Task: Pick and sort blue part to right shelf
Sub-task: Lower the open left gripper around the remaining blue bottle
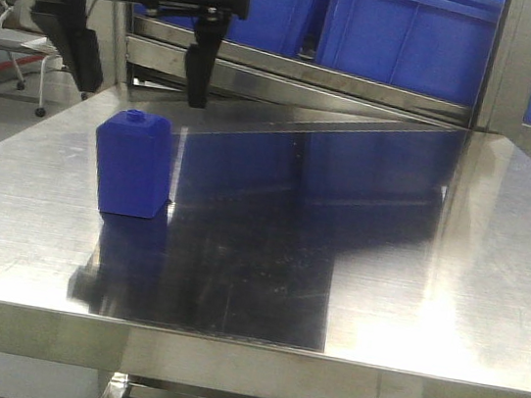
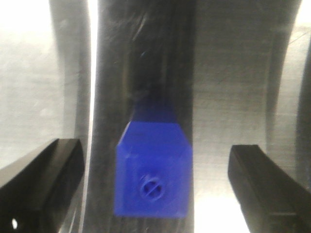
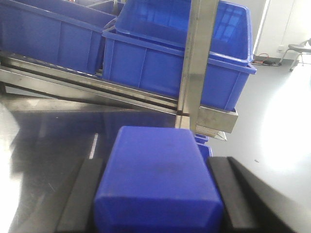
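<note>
The worktop's (image 1: 412, 279) front edge is nearest; behind it, toward the left edge, the blue part (image 1: 134, 163) stands upright under the left claw (image 1: 142, 93), spread wide. A finger clipping its shoulder could skid or topple it on slick steel. Only the right wrist view shows the right claw (image 3: 156, 196) pinching another blue block (image 3: 158, 165); the front view misses it.

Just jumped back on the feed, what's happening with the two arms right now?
The left gripper hangs open over a blue bottle standing on the steel table, fingers either side of it and not touching. The right gripper is out of the front view. Its wrist camera shows its fingers shut on a second blue block, held up in front of the blue bins on the shelf.
</note>
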Controlling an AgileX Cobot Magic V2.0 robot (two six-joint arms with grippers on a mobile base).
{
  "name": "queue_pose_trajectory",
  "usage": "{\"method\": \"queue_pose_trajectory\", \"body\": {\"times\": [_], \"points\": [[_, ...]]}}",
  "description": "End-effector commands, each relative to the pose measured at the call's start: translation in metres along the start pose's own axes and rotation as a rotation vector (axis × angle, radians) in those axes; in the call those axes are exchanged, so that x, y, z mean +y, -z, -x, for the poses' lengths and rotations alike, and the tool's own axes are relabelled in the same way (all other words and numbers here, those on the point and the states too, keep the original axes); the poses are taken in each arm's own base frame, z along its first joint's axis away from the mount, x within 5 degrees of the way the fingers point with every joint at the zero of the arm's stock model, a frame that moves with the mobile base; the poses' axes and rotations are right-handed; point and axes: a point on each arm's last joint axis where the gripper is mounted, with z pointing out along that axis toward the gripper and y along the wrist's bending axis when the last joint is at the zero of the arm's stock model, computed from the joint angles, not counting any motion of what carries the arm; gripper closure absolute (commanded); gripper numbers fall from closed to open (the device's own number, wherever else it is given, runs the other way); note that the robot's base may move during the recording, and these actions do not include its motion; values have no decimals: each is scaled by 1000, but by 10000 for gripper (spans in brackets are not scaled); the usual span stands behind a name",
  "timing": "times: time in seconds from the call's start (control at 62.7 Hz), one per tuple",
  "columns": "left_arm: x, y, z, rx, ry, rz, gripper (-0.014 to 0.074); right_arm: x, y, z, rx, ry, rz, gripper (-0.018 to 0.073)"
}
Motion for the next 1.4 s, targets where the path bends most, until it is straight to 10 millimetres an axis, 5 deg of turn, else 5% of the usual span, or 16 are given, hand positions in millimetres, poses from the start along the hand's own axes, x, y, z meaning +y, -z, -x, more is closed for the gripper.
{"method": "queue_pose_trajectory", "body": {"times": [0.0, 1.388], "points": [[-2, 24, -1, -10, -2, -36, -45, -2, 1, 17, -110, 12, -17, 134], [2, -15, -8, 120, 11, -17, -45, -2, 1, 17, -110, 12, -17, 134]]}}
